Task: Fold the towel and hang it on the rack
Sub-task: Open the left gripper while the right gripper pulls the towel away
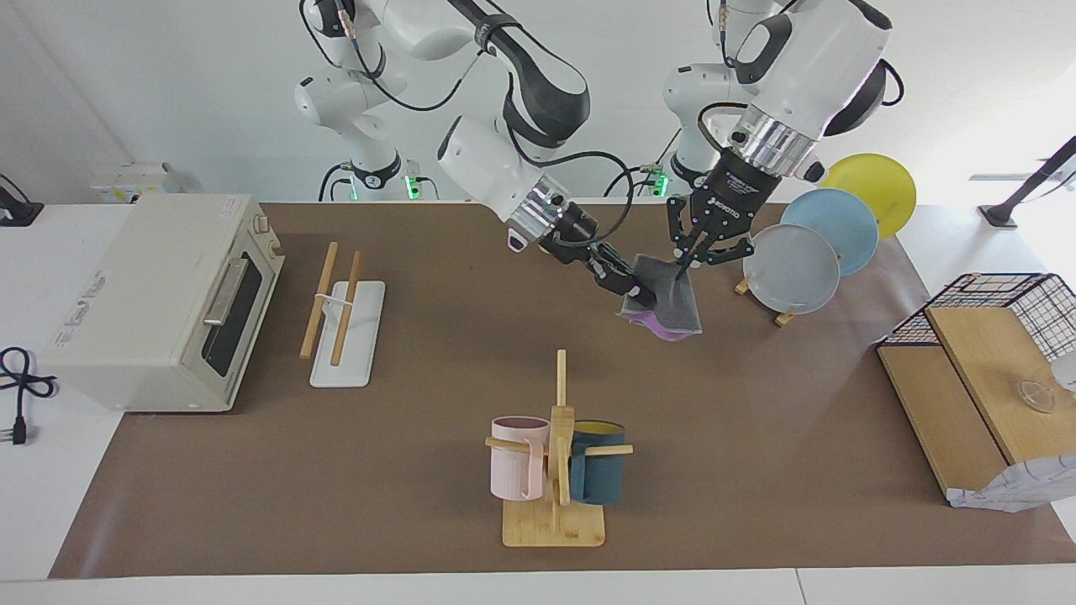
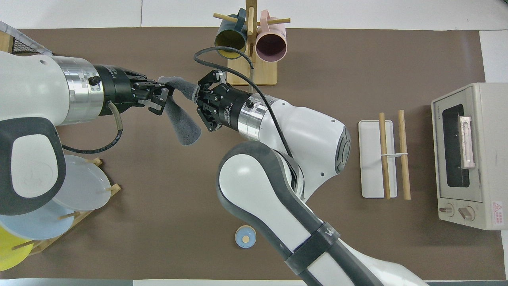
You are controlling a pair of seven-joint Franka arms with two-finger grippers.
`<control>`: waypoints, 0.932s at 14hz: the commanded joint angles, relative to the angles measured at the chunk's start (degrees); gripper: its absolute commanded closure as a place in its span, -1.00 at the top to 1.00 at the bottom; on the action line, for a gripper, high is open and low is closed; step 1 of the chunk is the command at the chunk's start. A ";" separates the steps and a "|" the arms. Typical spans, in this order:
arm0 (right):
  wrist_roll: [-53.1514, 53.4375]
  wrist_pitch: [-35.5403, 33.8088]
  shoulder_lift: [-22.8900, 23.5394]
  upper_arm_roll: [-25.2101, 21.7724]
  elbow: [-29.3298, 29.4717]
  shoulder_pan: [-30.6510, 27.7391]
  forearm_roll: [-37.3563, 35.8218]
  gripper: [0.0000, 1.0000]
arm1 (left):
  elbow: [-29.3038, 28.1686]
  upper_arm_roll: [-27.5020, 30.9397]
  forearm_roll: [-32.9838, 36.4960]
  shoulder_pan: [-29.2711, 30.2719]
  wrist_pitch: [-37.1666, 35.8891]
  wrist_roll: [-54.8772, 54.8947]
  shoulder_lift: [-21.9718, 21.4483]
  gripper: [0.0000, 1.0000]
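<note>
Towel (image 1: 668,301) corners are gripped in the air by both end effectors, over the brown tabletop (image 1: 403,470) between the plate stand (image 1: 777,313) and the mug tree (image 1: 556,470). The cloth is seen folded on itself, grey face outward, with a strip of purple showing along its lower edge in the facing view. The left end effector (image 1: 691,259) is closed on the upper corner at the plate-stand end; in the overhead view it is marked at (image 2: 160,96). The right end effector (image 1: 632,290), also seen at (image 2: 199,96), is closed on the neighbouring edge of the cloth, so that a short span of towel is stretched between the two and the rest hangs down. The lowest edge hangs clear of the tabletop.

The rack (image 1: 340,313) is found well apart from the towel, toward the right arm's end of the tabletop, just beside the toaster oven (image 1: 160,302), with its two rods lying parallel over the white base. A broad bare stretch of tabletop is left between the held towel and the rack. The plates (image 1: 794,267) stand close beside the left end effector. A small round blue object (image 2: 245,236) lies near the robots' edge of the tabletop.
</note>
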 commanded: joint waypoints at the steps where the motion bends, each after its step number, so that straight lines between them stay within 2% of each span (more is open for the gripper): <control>1: -1.59 -1.97 -0.48 0.13 -0.10 -0.74 0.23 -1.00 | -2.86 0.53 -0.34 -0.99 1.03 1.39 -2.44 1.00; 4: -8.15 -7.66 -1.18 -0.40 -1.07 -2.48 -7.56 -1.00 | -2.86 0.62 -0.16 -0.90 0.85 1.39 -2.44 1.00; 6: -10.02 -14.78 -1.53 -0.49 -1.16 -5.38 -16.34 -1.00 | -3.30 0.62 0.01 -0.82 0.85 1.82 -2.53 1.00; 10: -12.31 -23.49 -2.50 -0.49 -0.89 -6.10 -34.72 -1.00 | -5.05 0.71 0.01 -0.03 0.85 5.42 -3.58 1.00; 13: -13.53 -32.17 -4.43 -0.58 -2.03 -9.59 -38.96 -1.00 | -6.72 0.80 0.01 1.37 0.94 9.81 -4.37 1.00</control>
